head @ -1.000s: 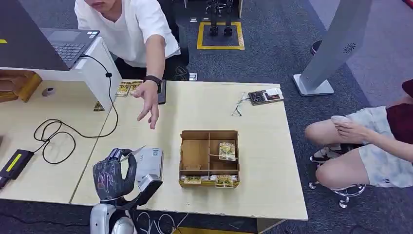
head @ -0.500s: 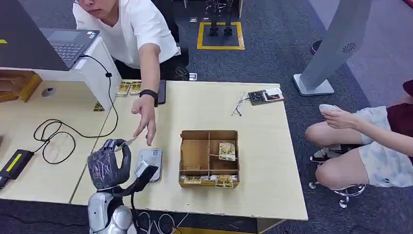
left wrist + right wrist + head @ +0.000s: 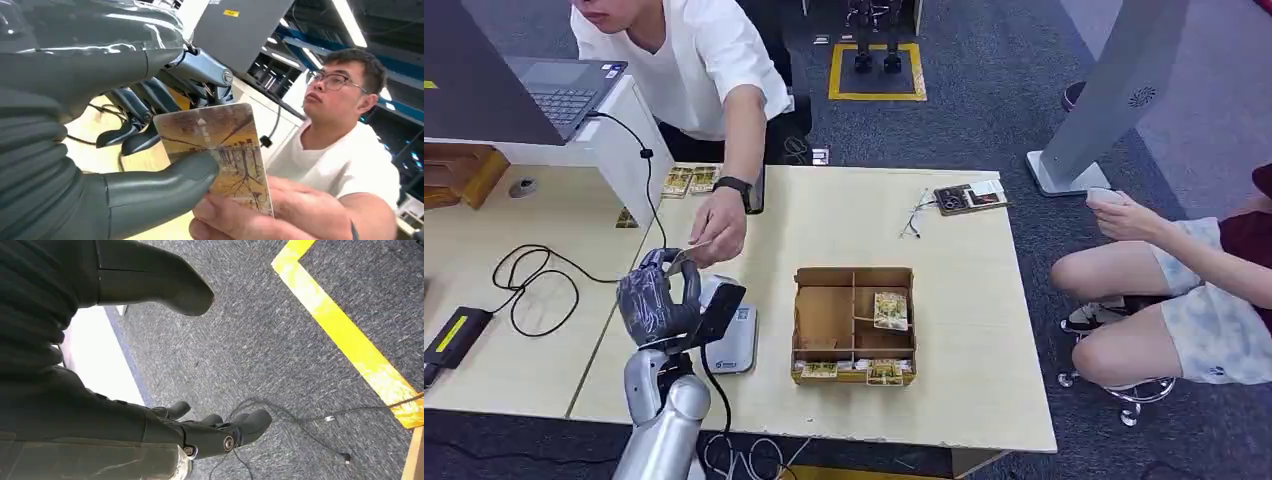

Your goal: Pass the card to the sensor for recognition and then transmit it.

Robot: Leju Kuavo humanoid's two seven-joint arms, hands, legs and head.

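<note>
My left hand (image 3: 656, 303) is raised above the table's front left and pinches a brown picture card (image 3: 681, 259) between its thumb and fingers. In the left wrist view the card (image 3: 220, 150) stands upright against my thumb (image 3: 165, 185). A person's hand (image 3: 717, 228) reaches across the table and grips the card's far edge, with its fingers (image 3: 245, 220) just under my thumb. The white card sensor (image 3: 732, 348) lies flat on the table below my hand. My right hand (image 3: 125, 415) hangs over grey carpet with its fingers apart and nothing in it.
A wooden compartment box (image 3: 854, 272) with several cards stands right of the sensor. A looped black cable (image 3: 534, 280) and a black device (image 3: 456, 333) lie to the left. A laptop (image 3: 564, 90) sits at the back left. Another person (image 3: 1184, 280) sits off the table's right side.
My left hand has risen from beside the sensor toward the person, carrying the card. The person's hand has come down and taken hold of the card.
</note>
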